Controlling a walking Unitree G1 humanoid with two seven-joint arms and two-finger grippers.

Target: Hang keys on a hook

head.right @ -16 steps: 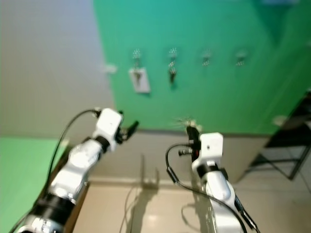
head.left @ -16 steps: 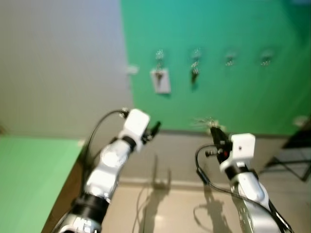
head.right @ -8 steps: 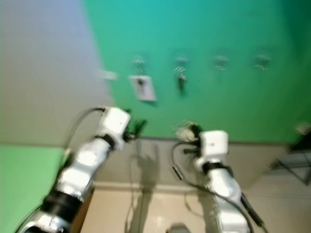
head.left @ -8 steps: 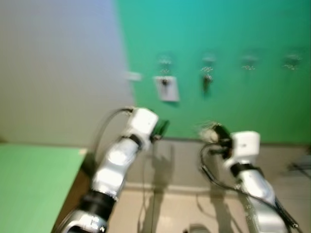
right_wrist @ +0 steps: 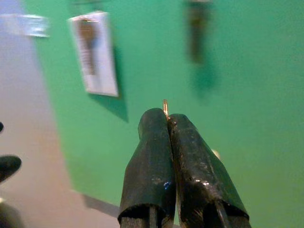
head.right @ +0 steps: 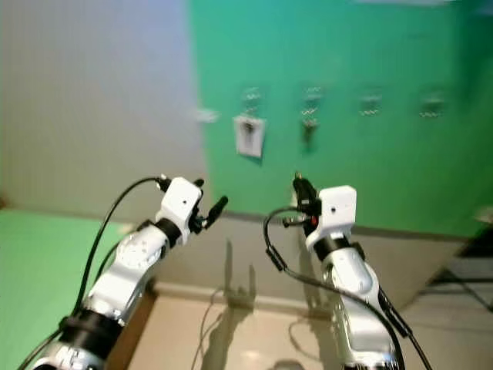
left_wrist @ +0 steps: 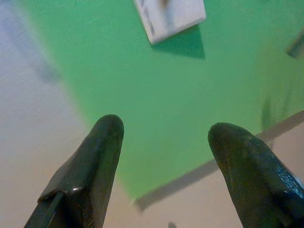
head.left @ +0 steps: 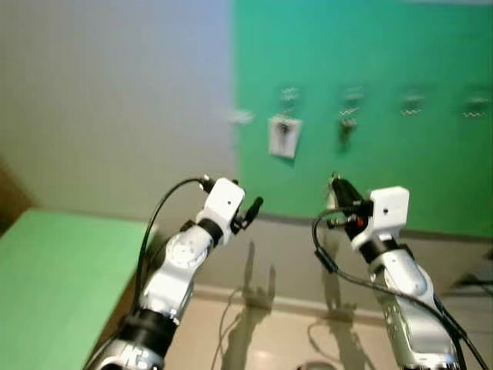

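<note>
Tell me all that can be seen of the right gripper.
The right gripper has two long black fingers, glossy like rubber or plastic, pressed together. A thin brass-coloured tip, probably part of the keys, pokes out between them. It is raised in front of the green wall, below the row of hooks, not touching it.

We face a bright green wall [head.left: 370,69] that meets a pale grey-white wall [head.left: 115,100] at a vertical edge on our left. Along the foot of the green wall runs a grey band [head.left: 285,247], and below it we see a pale beige floor [head.left: 254,331] crossed by soft shadows. At our lower left sits a light green surface [head.left: 54,285] with a brown wooden edge [head.left: 123,316]. At the far right we make out dark furniture [head.right: 470,262], too blurred to identify.
</note>
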